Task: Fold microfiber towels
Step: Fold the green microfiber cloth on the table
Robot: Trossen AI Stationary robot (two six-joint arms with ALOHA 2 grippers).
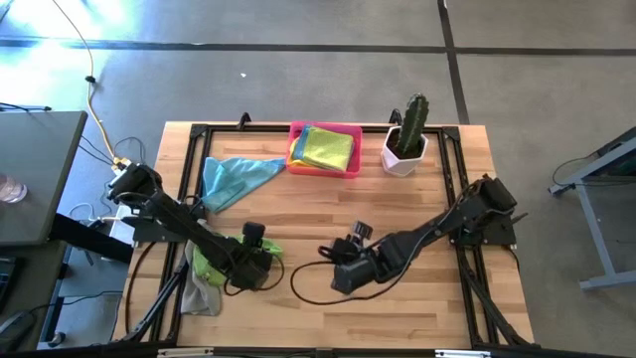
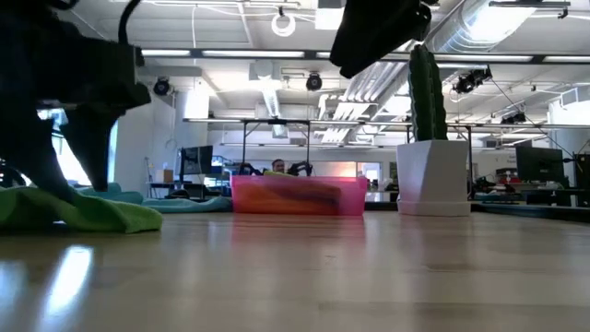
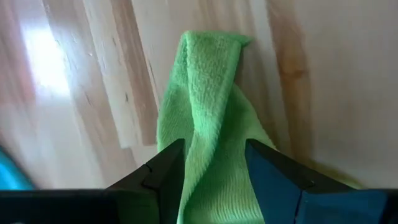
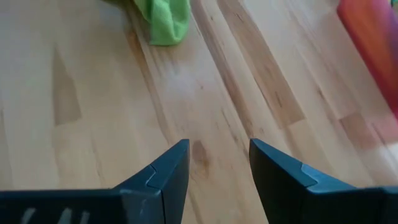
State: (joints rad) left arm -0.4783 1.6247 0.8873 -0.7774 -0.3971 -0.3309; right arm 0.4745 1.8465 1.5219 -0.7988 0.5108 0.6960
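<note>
Pink tray [image 1: 350,130] holds stacked green and yellow towels [image 1: 325,149].

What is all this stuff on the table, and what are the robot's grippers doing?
Lime green towel: one, bunched, front left of the table.
Grey towel: one, partly under the green one.
Light blue towel: one, spread at back left.
Pink tray: one, back centre, holding folded towels, lime green on top.
Cactus: one, green, in a white pot, back right.
Left gripper: part open, just above the lime green towel.
Right gripper: open, empty, above bare wood mid-table.
</note>
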